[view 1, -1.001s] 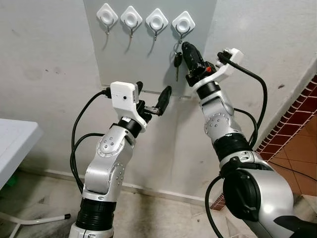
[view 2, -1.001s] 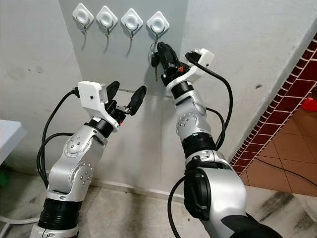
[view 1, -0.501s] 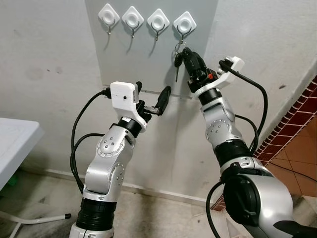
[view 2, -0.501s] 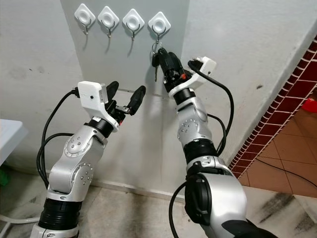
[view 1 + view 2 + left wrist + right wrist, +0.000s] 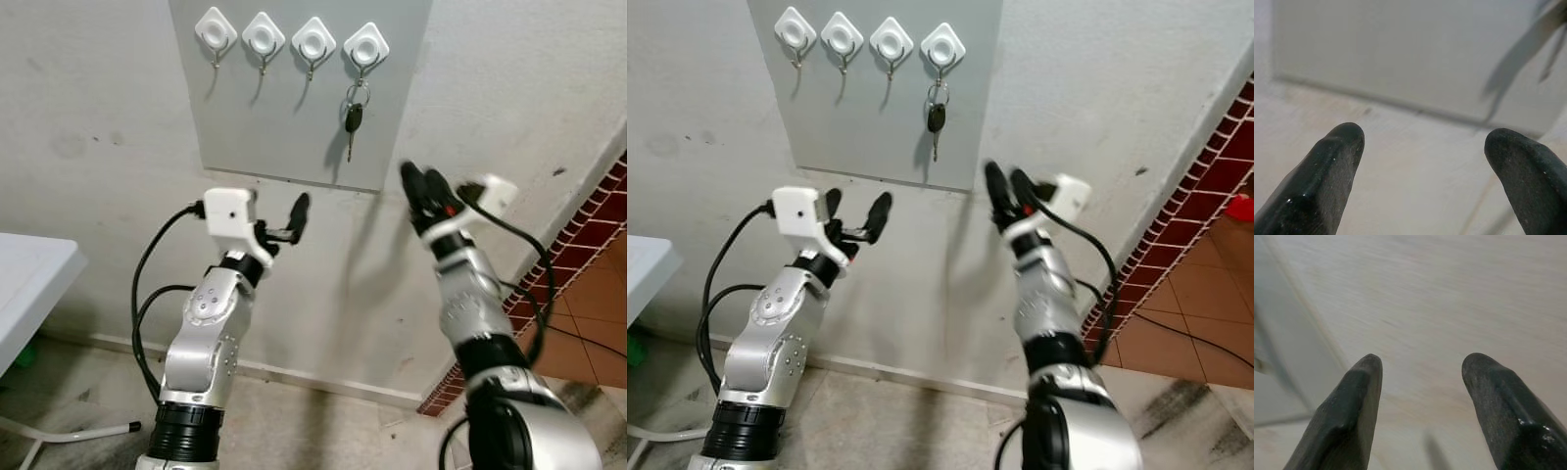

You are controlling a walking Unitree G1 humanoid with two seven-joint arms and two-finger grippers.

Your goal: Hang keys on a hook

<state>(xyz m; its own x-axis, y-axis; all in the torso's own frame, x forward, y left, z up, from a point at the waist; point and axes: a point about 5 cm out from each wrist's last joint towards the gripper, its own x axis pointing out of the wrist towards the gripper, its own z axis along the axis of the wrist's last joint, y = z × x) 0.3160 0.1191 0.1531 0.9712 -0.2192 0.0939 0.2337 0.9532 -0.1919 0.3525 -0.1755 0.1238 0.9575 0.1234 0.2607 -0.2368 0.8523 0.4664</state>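
Observation:
A bunch of keys [image 5: 353,116] with a black-headed key hangs on its ring from the rightmost hook [image 5: 365,44] of a row of white hooks on a grey wall panel [image 5: 274,127]. The other hooks [image 5: 262,34] carry nothing. My right gripper [image 5: 423,184] is open, below and to the right of the keys and apart from them; its fingers [image 5: 1347,406] frame bare wall with nothing between them. My left gripper [image 5: 857,209] is open too, held below the panel's lower edge, its fingertips [image 5: 1337,156] pointing at the panel.
A white table [image 5: 29,284] juts in at the left, with a table foot [image 5: 69,433] on the floor. Red tiled wall [image 5: 588,225] and orange floor tiles lie at the right. Black cables loop off both arms.
My right gripper has let go of the keys and dropped down and back from the hook; the keys now hang free. My left gripper has moved slightly lower and to the left.

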